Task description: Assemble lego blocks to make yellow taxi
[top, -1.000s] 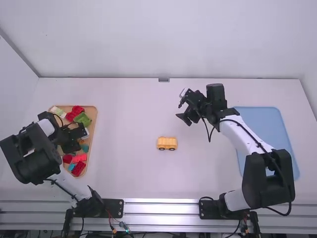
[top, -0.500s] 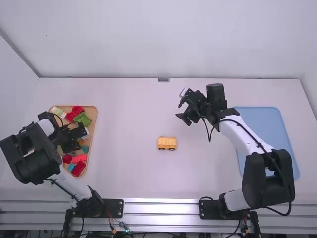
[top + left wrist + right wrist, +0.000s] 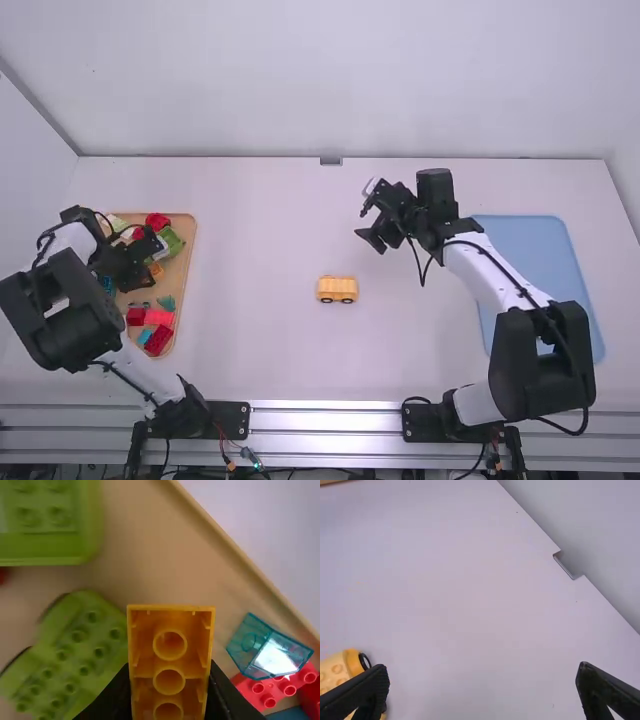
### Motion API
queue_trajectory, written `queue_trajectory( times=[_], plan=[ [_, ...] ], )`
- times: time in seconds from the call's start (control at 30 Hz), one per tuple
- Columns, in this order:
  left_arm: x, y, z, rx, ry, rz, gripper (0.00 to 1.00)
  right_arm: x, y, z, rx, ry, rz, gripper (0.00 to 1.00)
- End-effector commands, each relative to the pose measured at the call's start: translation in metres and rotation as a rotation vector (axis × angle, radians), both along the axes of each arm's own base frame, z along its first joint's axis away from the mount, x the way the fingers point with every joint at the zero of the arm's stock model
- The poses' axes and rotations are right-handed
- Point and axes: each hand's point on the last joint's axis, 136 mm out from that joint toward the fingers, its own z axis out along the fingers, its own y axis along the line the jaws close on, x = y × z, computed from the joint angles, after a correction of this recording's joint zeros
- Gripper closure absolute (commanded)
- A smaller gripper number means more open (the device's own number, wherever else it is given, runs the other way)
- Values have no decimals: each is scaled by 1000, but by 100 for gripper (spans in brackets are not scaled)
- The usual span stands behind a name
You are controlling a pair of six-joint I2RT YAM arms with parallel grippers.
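Note:
Over the wooden tray at the left, my left gripper [image 3: 148,275] holds an orange-yellow block [image 3: 156,269]. In the left wrist view the left gripper [image 3: 167,695] is shut on that orange-yellow block [image 3: 170,662], whose hollow underside with round tubes faces the camera. My right gripper [image 3: 368,236] is above the table, right of the middle, beyond the yellow wheeled piece [image 3: 337,289]. In the right wrist view the right gripper [image 3: 482,682] stands open with nothing between its fingers, and the yellow wheeled piece [image 3: 340,672] lies past its left finger.
The wooden tray [image 3: 188,250] holds green blocks [image 3: 80,645], red blocks [image 3: 159,340] and a clear teal block [image 3: 270,647]. A blue tray [image 3: 570,290] lies under and beside the right arm. The table's far edge meets a white wall.
The left gripper has shifted a little toward the far side within the tray, with the orange-yellow block now showing at it. The right arm and the yellow wheeled piece have not moved.

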Motion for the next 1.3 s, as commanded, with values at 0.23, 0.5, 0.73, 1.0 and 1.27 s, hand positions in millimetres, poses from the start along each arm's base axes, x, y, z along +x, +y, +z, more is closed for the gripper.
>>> queue_trajectory(
  times=[0.23,0.5,0.73,1.0,1.27],
  plan=[
    [59,-61,78,-359,-259,-30,96,-13,28,43,156,-54,154,1],
    [76,-183,150,-684,-578,-487,98,-36,50,72,313,-93,348,2],
    [75,-272,187,-942,-643,-653,98,-58,57,102,454,-141,529,1],
    [36,-378,218,-1182,-671,-952,98,-79,40,127,586,-165,678,1],
    [25,-414,231,-1291,-612,-1014,98,-90,37,135,631,-174,752,9]
  ],
)
